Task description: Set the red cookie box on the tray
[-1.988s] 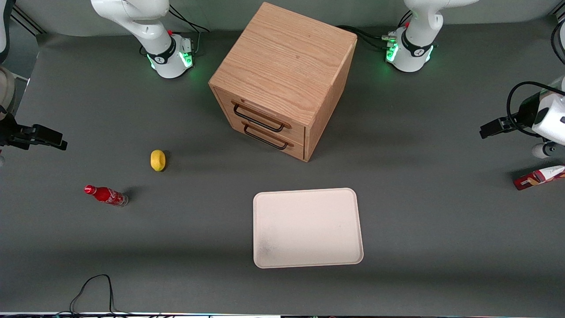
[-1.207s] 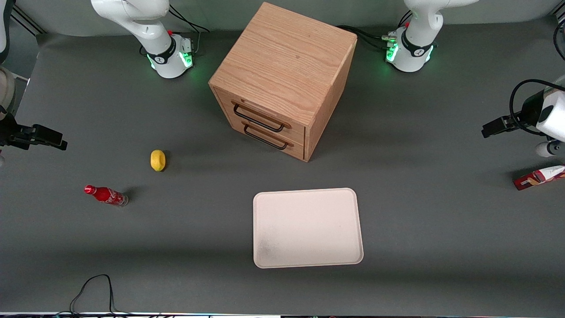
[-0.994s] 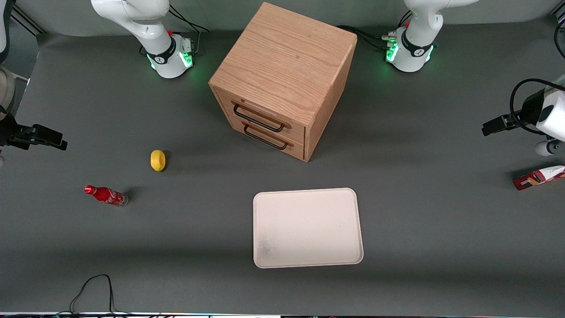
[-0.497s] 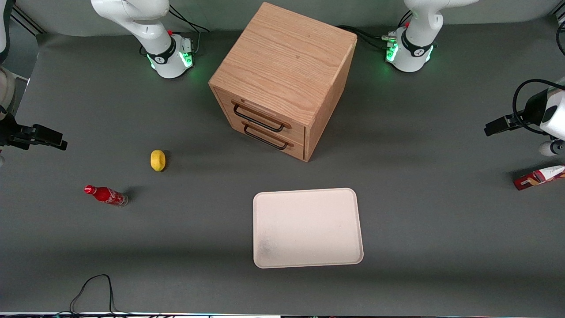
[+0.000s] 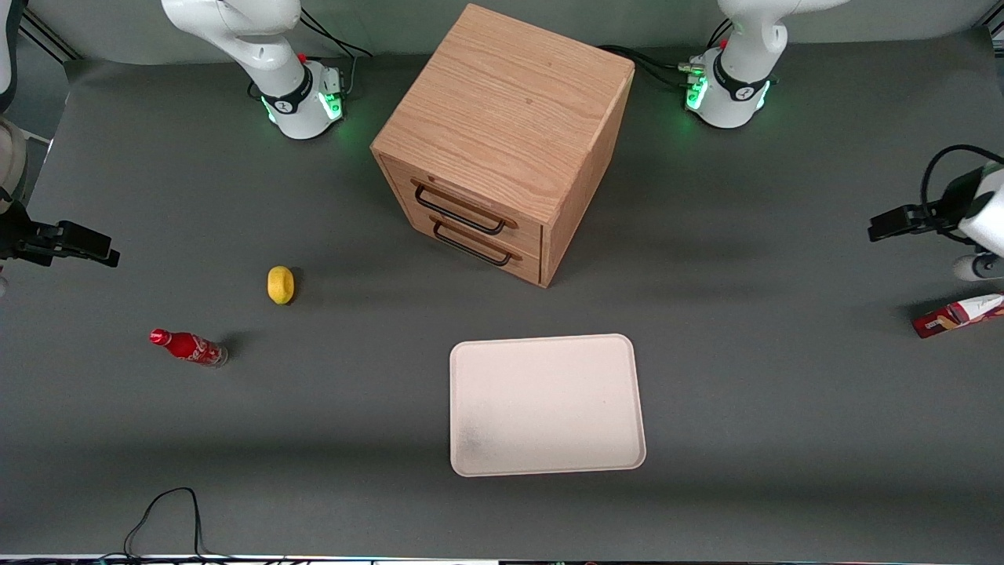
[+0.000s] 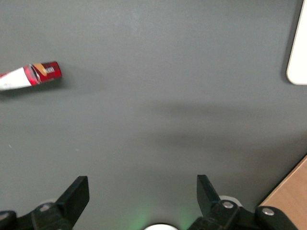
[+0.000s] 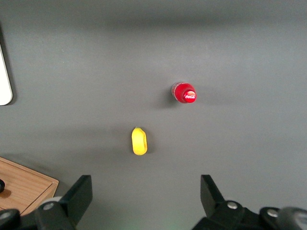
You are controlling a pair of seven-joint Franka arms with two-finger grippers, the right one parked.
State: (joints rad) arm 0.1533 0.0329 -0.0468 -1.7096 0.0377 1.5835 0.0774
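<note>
One red cookie box (image 5: 958,315) flat, lengthwise toward tray (image 5: 547,405); spread pincer (image 6: 141,196) above.

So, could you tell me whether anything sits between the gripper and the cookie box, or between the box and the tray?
Nothing visible does. The open gripper hangs above bare table near the cookie box, at the working arm's end. Only bare table lies between the box and the tray; the cabinet stands farther from the camera.

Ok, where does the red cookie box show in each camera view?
Front view: red cookie box lies on the table at the working arm's end, cut by the frame edge, below the gripper.
Left wrist view: box ahead of the open gripper.
Right wrist view: not in it.
Shared landmark: the tray.
</note>
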